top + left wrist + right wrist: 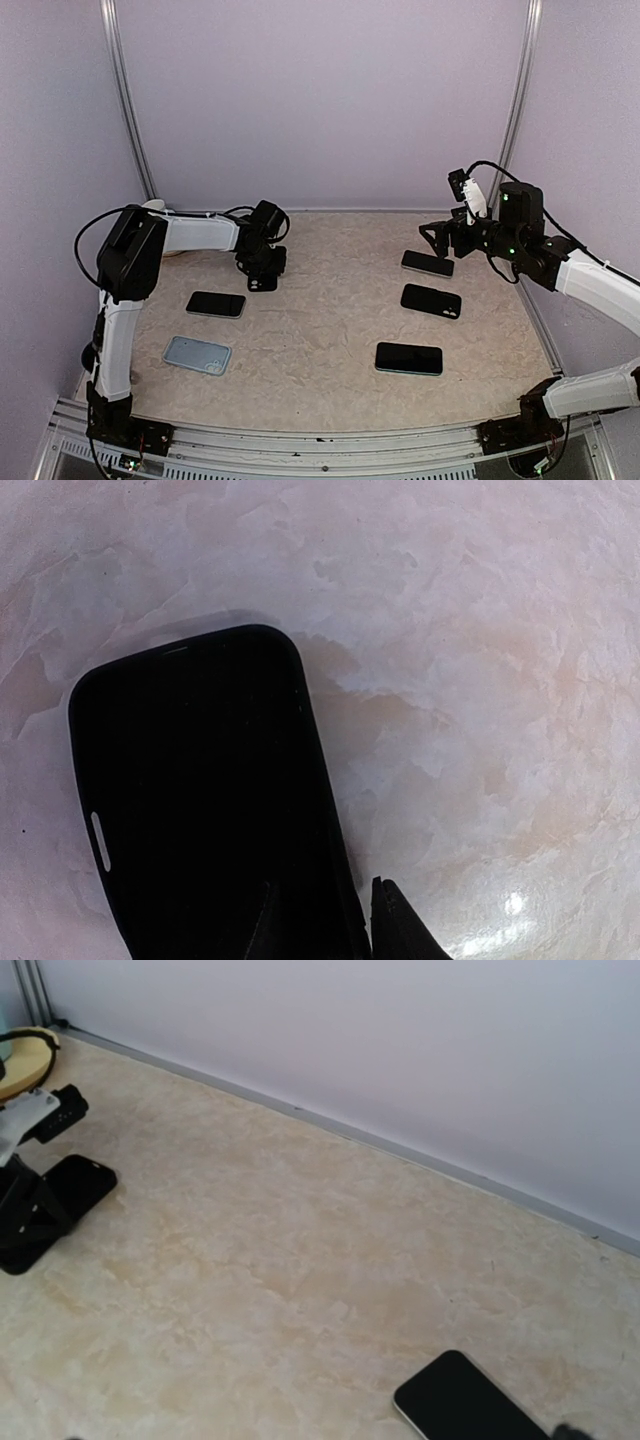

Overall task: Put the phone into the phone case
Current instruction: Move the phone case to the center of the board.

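1. Bench (pixel 480 680): smooth, marbled beige, stone-look surface; slight gloss, one glare spot.
2. Black phone case (pixel 200 800): matt; plastic or rubber look.
3. Phone (pixel 465 1405): glossy black glass face.
4. Light blue case (pixel 197 354): smooth; dull sheen.
5. Frame rail (pixel 350 447): bare metal.

case (pixel 200 810), phone (pixel 465 1405) cropped below (wrist views)
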`<state>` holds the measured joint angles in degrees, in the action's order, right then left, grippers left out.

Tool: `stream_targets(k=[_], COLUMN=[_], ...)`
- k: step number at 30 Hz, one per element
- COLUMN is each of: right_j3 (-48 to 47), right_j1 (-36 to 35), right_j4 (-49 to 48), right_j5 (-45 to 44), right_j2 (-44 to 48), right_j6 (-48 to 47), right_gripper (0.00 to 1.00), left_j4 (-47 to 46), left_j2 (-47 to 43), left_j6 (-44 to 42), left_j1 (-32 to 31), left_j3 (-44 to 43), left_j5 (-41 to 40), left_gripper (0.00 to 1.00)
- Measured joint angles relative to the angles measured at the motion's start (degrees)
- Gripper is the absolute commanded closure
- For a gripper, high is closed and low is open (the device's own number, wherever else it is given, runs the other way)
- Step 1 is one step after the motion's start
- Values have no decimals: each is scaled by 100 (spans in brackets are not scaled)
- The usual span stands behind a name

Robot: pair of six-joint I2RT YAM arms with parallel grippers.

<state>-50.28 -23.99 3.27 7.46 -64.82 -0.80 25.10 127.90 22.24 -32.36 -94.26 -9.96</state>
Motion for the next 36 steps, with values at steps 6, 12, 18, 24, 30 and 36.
stream_targets(k=[6, 12, 18, 24, 30, 36], right_j3=[0, 0, 0, 0, 0, 0], right_j1=[-2, -13, -17, -17, -17, -17], right_j4=[2, 2, 0, 0, 0, 4], right_j5=[-2, -4, -4, -4, -4, -26], right_j2=[0, 0, 0, 0, 0, 0], right_j6=[0, 0, 0, 0, 0, 0], right_gripper=[0, 0, 0, 0, 0, 0], left_j4=[28, 28, 31, 66, 85, 83], left_j2=[24, 155, 177, 214, 214, 214], left_j6=[-4, -35, -66, -153, -343, -796], left_j1=[-46, -57, -63, -96, -153, -299], left_j3=[-42, -190, -203, -251, -254, -254], left_j5=[-13, -83, -170, -293, -424, -494], left_gripper=[71, 78, 83, 95, 100, 100])
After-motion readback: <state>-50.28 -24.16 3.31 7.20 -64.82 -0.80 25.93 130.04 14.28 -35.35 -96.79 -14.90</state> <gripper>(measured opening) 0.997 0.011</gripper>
